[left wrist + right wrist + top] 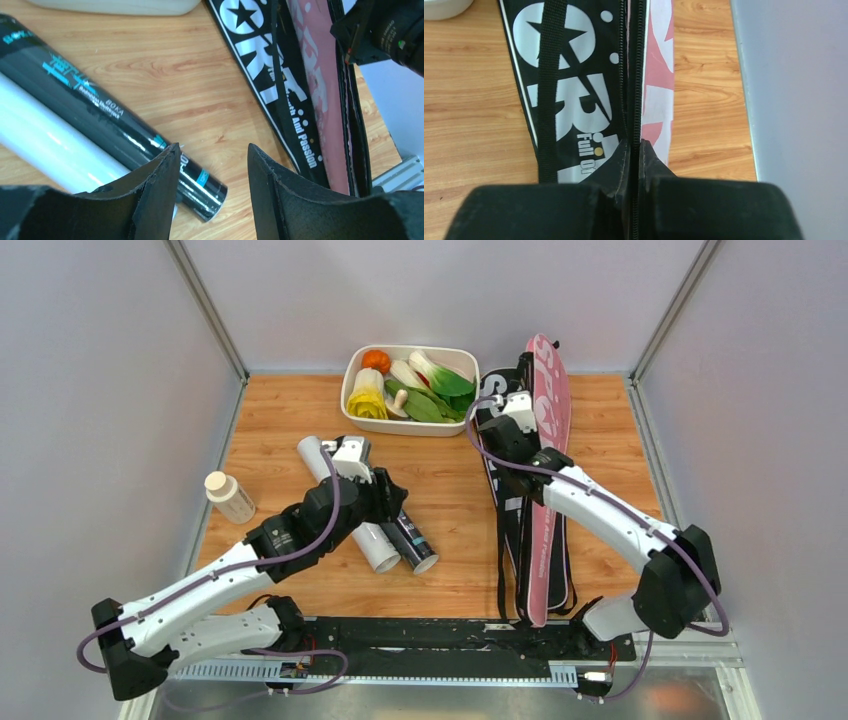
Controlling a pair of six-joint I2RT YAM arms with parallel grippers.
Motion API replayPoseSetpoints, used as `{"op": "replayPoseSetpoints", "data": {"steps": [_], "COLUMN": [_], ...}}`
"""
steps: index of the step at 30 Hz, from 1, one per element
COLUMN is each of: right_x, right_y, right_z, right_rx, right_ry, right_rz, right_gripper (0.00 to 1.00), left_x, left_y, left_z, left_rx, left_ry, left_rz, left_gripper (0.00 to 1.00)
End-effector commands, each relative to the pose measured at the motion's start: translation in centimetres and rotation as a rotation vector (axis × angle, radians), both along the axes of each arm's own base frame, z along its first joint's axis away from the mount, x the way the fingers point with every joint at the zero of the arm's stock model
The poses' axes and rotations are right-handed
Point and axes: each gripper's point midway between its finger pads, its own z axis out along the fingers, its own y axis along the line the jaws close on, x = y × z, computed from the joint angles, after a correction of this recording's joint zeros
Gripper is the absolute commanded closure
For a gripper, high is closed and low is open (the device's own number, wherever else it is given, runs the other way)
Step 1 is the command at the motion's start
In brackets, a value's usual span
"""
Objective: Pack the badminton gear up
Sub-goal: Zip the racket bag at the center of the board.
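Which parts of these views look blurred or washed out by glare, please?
Top external: even light, sharp throughout. Left wrist: glare washes out the white tube; the left fingers look slightly soft. Right wrist: the right fingers are dark and blurred, the black cover print crisp.

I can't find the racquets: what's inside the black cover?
Nothing inside shows. Of the black cover only the printed outside, strap and zip are visible; the right pincer pinches the zip. The fabric hides any contents.
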Motion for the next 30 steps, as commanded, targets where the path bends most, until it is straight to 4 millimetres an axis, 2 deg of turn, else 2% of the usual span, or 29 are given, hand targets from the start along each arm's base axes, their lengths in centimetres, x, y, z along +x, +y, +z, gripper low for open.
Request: {"op": "replayPoseSetpoints", "data": {"steps": [1, 2, 3, 4, 5, 6, 7, 8, 14, 18, 19, 22, 26, 28, 30], "right_x": [0.1, 0.0, -0.1, -0.2, -0.4, -0.5, -0.6, -0.7, -1.5, -2.0, -2.0, -2.1, -2.1, -2.8, -3.2], "right_y": [-1.3, -1.5, -1.6, -1.6, -1.6, -1.6, -1.6, -1.6, -1.3, 0.0, 0.5, 2.5, 5.1, 6.9, 7.8], "right_z": [6.5, 7.5, 8.6, 9.7, 10.7, 11.8, 12.7, 13.6, 18.5, 22.0, 22.4, 22.4, 20.9, 20.1, 19.7], "right_rx": [0.015, 0.021, 0.034, 0.05, 0.061, 0.07, 0.071, 0.066, 0.083, 0.11, 0.109, 0.119, 0.123, 0.109, 0.098], "right_ry": [-0.141, -0.16, -0.18, -0.2, -0.217, -0.234, -0.248, -0.259, -0.34, -0.421, -0.433, -0.437, -0.43, -0.431, -0.468], "right_rz": [0.012, 0.016, 0.024, 0.037, 0.054, 0.07, 0.086, 0.104, 0.209, 0.341, 0.381, 0.501, 0.653, 0.785, 0.86], "right_gripper": [1.0, 1.0, 1.0, 1.0, 1.0, 1.0, 1.0, 1.0, 1.0, 1.0, 1.0, 1.0, 1.0, 1.0, 1.0], "left_x": [1.3, 1.8, 2.5, 3.0, 3.7, 4.3, 5.1, 5.5, 7.2, 7.8, 8.1, 8.7, 9.3, 9.7, 10.1], "left_y": [-0.4, -0.6, -0.2, -0.3, -0.1, -0.1, 0.3, 0.4, 2.6, 4.6, 5.4, 6.9, 8.3, 9.1, 10.0], "left_z": [4.0, 3.7, 4.5, 3.9, 4.7, 4.1, 5.0, 4.6, 7.8, 9.6, 10.3, 10.9, 12.5, 13.2, 13.5], "left_rx": [0.029, 0.056, 0.062, 0.088, 0.078, 0.091, 0.071, 0.081, 0.038, -0.005, -0.018, -0.046, -0.087, -0.11, -0.125], "left_ry": [-0.066, -0.057, -0.061, -0.039, -0.039, -0.009, -0.004, 0.021, -0.015, -0.018, -0.023, 0.004, 0.005, 0.011, 0.02], "left_rz": [-0.012, -0.007, 0.008, 0.011, 0.017, 0.021, 0.036, 0.043, 0.114, 0.166, 0.19, 0.24, 0.301, 0.33, 0.366], "left_gripper": [0.41, 0.41, 0.41, 0.41, 0.41, 0.4, 0.4, 0.4, 0.4, 0.4, 0.4, 0.4, 0.39, 0.39, 0.39]}}
